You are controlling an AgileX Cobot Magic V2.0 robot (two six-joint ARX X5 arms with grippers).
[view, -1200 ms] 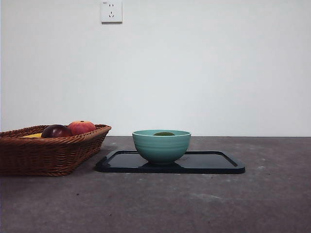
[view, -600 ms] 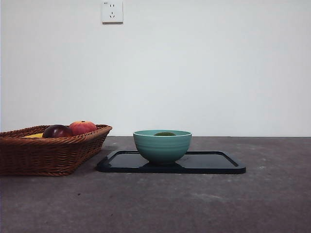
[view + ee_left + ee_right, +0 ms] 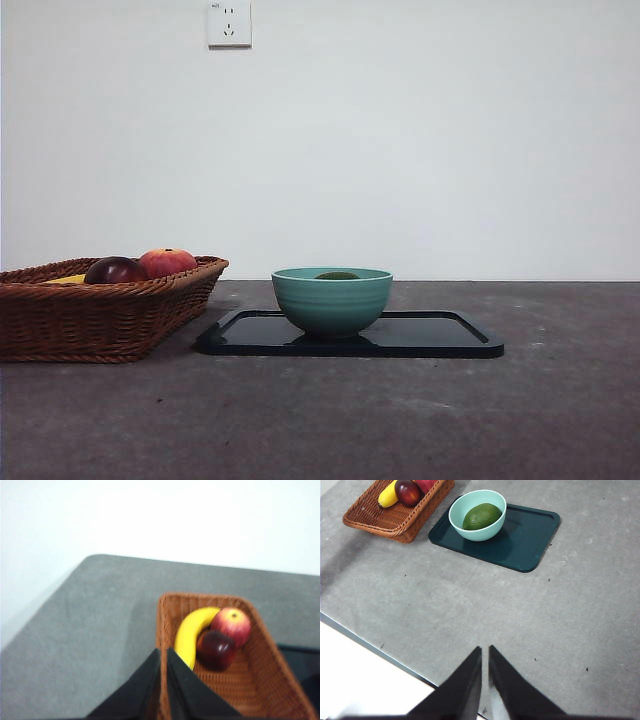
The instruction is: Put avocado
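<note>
Lying inside the teal bowl [image 3: 477, 515], the avocado [image 3: 481, 516] rests on its side, only its dark top peeking over the rim in the front view [image 3: 337, 275]. That bowl stands on the dark tray [image 3: 525, 540], toward the tray's end nearest the wicker basket [image 3: 395, 517]. Just beside the tray, the basket holds a banana [image 3: 192, 632], a dark maroon fruit [image 3: 216, 650] and a red-orange fruit [image 3: 231, 625], all touching. Short of the basket, well above the counter, hangs the left hand [image 3: 163, 652], clenched on nothing. Well apart from the tray, above the counter [image 3: 485, 605] close to its edge, the right hand [image 3: 485, 650] is likewise clenched and empty.
</note>
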